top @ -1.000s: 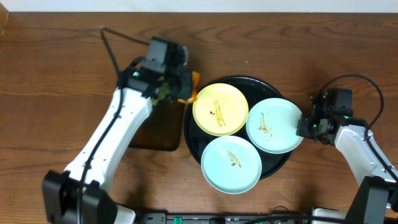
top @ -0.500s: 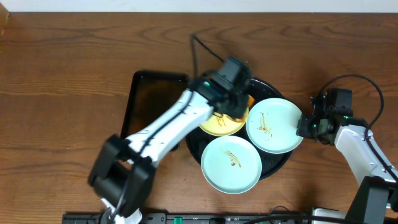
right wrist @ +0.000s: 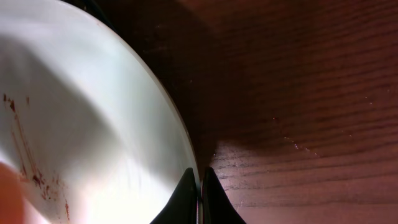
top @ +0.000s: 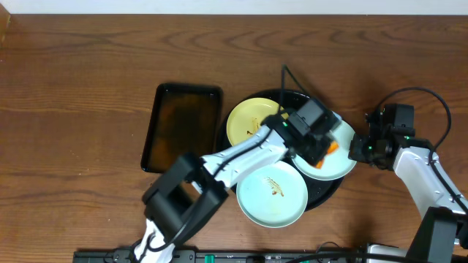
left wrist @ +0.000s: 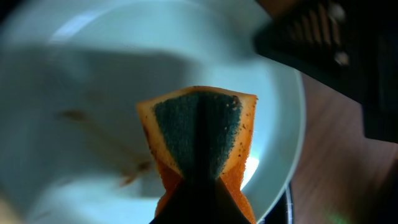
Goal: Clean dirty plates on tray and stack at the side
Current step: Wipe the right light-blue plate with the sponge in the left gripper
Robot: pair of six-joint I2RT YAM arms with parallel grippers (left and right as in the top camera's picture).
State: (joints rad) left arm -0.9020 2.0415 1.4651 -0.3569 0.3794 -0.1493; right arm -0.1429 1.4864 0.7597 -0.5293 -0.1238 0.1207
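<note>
The round black tray (top: 330, 191) holds three plates: a pale yellow one (top: 247, 121) at the back left, a mint one (top: 272, 196) at the front with a brown smear, and a mint one (top: 341, 162) at the right. My left gripper (top: 327, 145) is shut on an orange sponge (left wrist: 198, 144) with a green scrub face, held over the right mint plate (left wrist: 93, 81), which shows brown smears. My right gripper (top: 357, 149) is shut on that plate's right rim (right wrist: 180, 140); its fingers (right wrist: 186, 196) pinch the edge.
A rectangular dark brown tray (top: 183, 126) lies left of the black tray. Bare wooden table (right wrist: 298, 93) lies right of the gripped plate. The left arm stretches across the black tray from the front left.
My left gripper has carried the sponge from the brown tray's back edge rightward, across the yellow plate, to the right mint plate. The right arm has not moved.
</note>
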